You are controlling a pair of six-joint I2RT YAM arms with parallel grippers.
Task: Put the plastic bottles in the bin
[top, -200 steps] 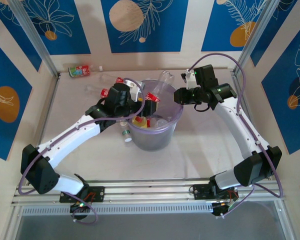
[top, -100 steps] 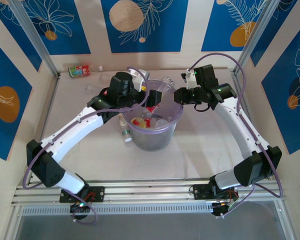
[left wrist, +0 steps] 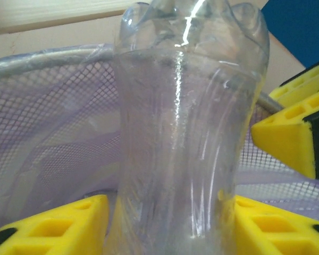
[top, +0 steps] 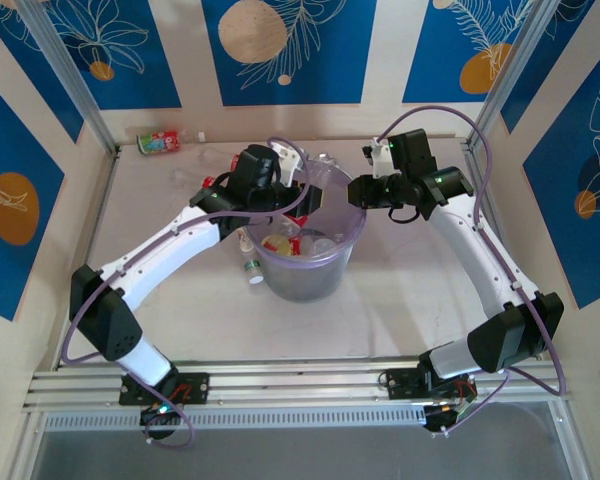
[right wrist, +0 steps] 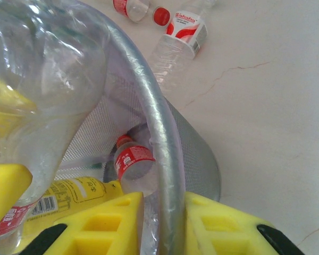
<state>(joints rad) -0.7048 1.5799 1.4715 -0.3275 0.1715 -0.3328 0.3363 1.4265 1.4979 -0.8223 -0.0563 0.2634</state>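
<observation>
A clear, red-labelled plastic bottle (left wrist: 186, 122) stands between my left gripper's (left wrist: 171, 220) yellow fingers, base pointing away, over the open mouth of the bin (left wrist: 37, 106). Both fingers touch its sides, so the left gripper (top: 302, 196) is shut on it at the bin's back-left rim. My right gripper (right wrist: 167, 223) is shut on the bin's rim (right wrist: 162, 133), at the right side of the pale-purple bin (top: 302, 282). Inside lie a red-label bottle (right wrist: 132, 161) and a yellow-label one (right wrist: 69, 194). A small green-capped bottle (top: 250, 266) lies against the bin's left wall.
A red-and-green-label bottle (top: 160, 142) lies at the far left corner by the metal post. Two more red-label bottles (right wrist: 183, 33) (right wrist: 133, 7) lie on the table behind the bin. The table in front of the bin and to its right is bare.
My left gripper has shifted slightly over the bin's back-left rim, closing on the clear bottle. The right arm and the bin have stayed put.
</observation>
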